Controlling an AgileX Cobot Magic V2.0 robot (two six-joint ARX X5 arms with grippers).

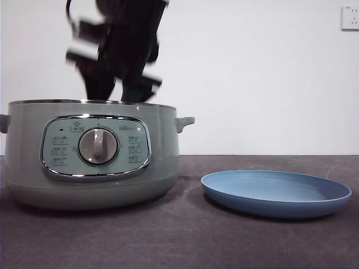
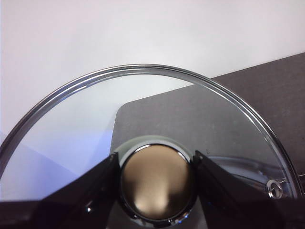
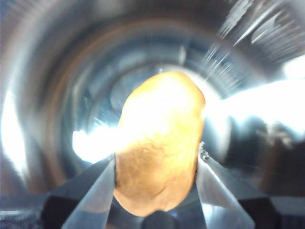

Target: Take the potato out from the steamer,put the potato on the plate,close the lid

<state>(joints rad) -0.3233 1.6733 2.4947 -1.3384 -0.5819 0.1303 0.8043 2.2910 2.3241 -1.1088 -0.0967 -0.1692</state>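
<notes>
The sage-green steamer [image 1: 92, 154] stands uncovered at the left of the front view. A dark, blurred arm drops into it from above; this is my right gripper [image 1: 119, 89]. Inside the pot's shiny bowl [image 3: 57, 95], my right gripper [image 3: 156, 158] is shut on the orange-brown potato [image 3: 159, 143], one jaw on each side. The potato is hidden behind the pot wall in the front view. My left gripper [image 2: 155, 158] is shut on the knob [image 2: 157, 186] of the glass lid [image 2: 190, 109], out of the front view. The light-blue plate [image 1: 275, 208] lies empty to the right of the steamer.
The dark table [image 1: 185, 241] runs between steamer and plate and in front of both. A white wall stands behind, with a socket [image 1: 350, 17] at the top right. The steamer's side handle [image 1: 185, 121] sticks out toward the plate.
</notes>
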